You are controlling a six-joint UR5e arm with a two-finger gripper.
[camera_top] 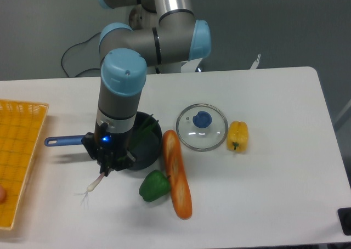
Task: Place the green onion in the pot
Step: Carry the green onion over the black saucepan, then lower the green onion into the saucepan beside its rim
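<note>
Green onion [96,182]: thin, white-bulbed, wispy-rooted.

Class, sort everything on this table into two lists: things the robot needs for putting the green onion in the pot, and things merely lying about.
Needed: green onion, pot, gripper.

Lying about: green pepper, carrot, glass lid, yellow pepper, red pepper, yellow basket.

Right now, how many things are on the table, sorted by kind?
Peppers: 3, green pepper, yellow pepper and red pepper
Carrot: 1
Green onion: 1
Pot: 1
Glass lid: 1
Yellow basket: 1
Total: 8
</note>
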